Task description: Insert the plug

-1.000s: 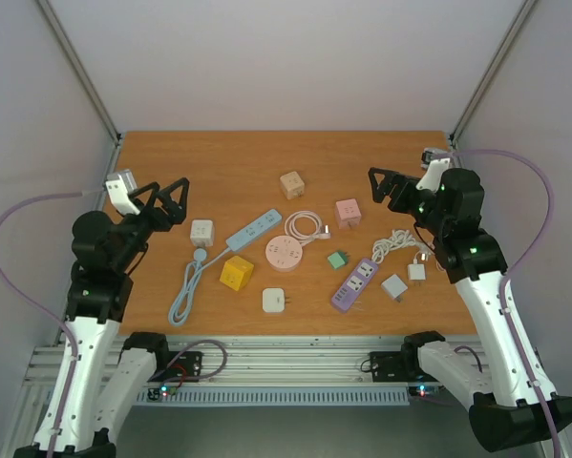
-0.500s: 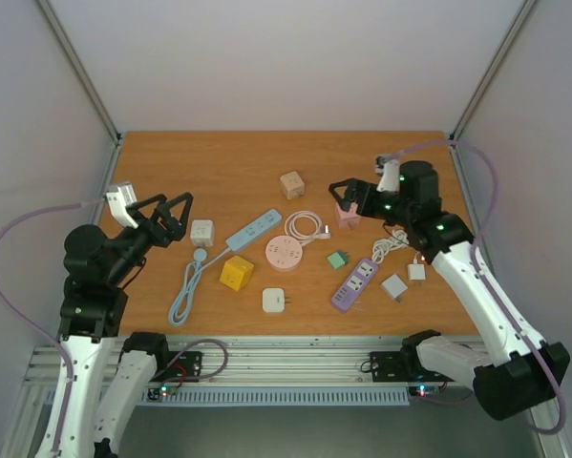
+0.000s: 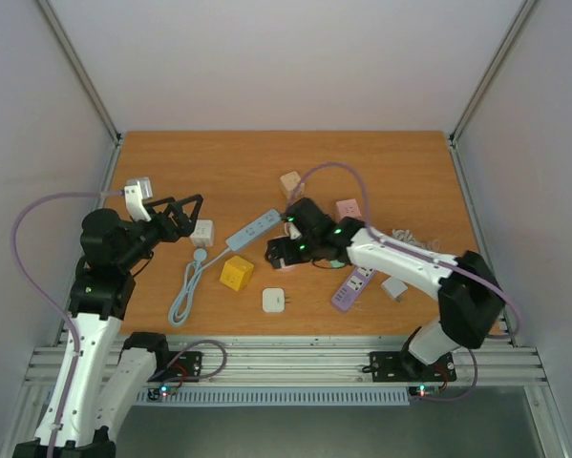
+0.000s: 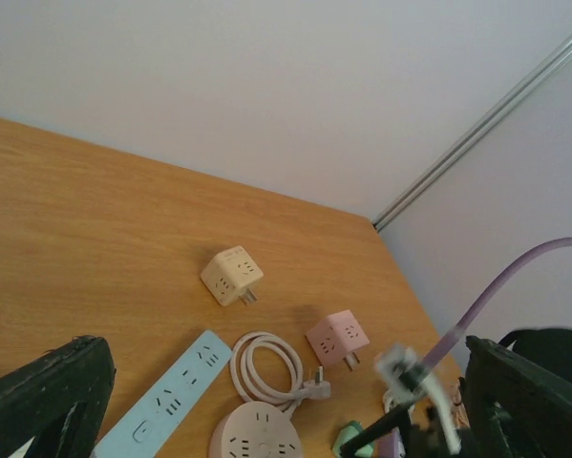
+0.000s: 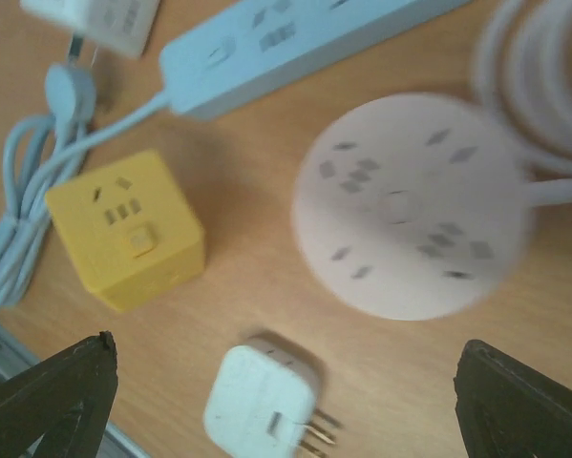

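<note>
- The right claw (image 5: pixel 284 348) is spread wide with nothing between its fingers. It hangs low over the middle of the table (image 3: pixel 219 157), facing down.
- Just under it in the wrist view lies a small white plug (image 5: pixel 262 401). It is flat on the wood, with its two metal prongs pointing toward the lower right of that view. Neither finger touches it.
- Near the plug, but apart from it, sits a round pink socket (image 5: pixel 414 205). A coiled white cord (image 5: pixel 543 76) runs off its far side.
- On the plug's other side stands a yellow cube (image 5: pixel 123 229), also near it but not touching.
- Past the yellow cube and the round socket lies a long blue power strip (image 5: pixel 286 43). Its blue cord (image 5: pixel 28 219) loops down beside the yellow cube. A white cube (image 5: pixel 90 21) sits just beside the cord's end.
- The left claw (image 3: pixel 179 215) is open and empty too. It is held up off the table at the left side, well apart from the white plug.
- The left wrist camera looks across to a beige cube (image 4: pixel 231 277) and a pink cube (image 4: pixel 338 339) on the far part of the table, apart from each other.
- From above, a purple power strip (image 3: pixel 354 284) lies partly under the right arm. A small white block (image 3: pixel 393 288) sits just beside it, and a bundle of white cable (image 3: pixel 410 239) lies beyond them.
</note>
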`<state>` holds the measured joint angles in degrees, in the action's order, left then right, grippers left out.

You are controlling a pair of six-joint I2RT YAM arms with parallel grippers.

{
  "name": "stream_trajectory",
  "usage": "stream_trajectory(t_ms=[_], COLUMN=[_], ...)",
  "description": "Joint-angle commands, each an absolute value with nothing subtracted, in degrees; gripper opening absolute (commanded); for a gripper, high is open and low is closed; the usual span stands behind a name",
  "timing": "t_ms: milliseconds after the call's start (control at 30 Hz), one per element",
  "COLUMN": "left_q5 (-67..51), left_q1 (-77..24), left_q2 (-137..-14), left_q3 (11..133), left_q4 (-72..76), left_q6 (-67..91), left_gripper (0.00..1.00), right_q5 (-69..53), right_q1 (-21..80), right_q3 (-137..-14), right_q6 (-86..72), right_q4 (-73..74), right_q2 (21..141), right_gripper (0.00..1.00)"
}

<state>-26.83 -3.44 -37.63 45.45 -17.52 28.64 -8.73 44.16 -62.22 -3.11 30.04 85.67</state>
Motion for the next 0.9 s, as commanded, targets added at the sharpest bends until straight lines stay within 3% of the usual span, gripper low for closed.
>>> stream_trajectory(t_ms=[0, 567, 867], left_q5=[-24.3, -23.9, -24.1], left_q1=[-3.1, -3.1, -3.1], left_q2=[-36.8, -37.3, -37.5], left_q3=[45.4, 45.4, 45.4], left_q4=[-17.0, -18.2, -18.9], left_q6=[26.8, 26.6, 26.6], left_gripper=[0.99, 0.99, 0.99], right_q5=[-10.2, -23.2, -22.8], right_q1=[51.4, 53.4, 53.5], right_q3=[-68.4, -85.3, -86.9], right_q6=[-1.0, 6.0, 6.6], right_q4=[28.1, 32.1, 33.0], right_q2=[92.4, 114.2, 117.4], right_gripper=[0.97, 0.98, 0.85])
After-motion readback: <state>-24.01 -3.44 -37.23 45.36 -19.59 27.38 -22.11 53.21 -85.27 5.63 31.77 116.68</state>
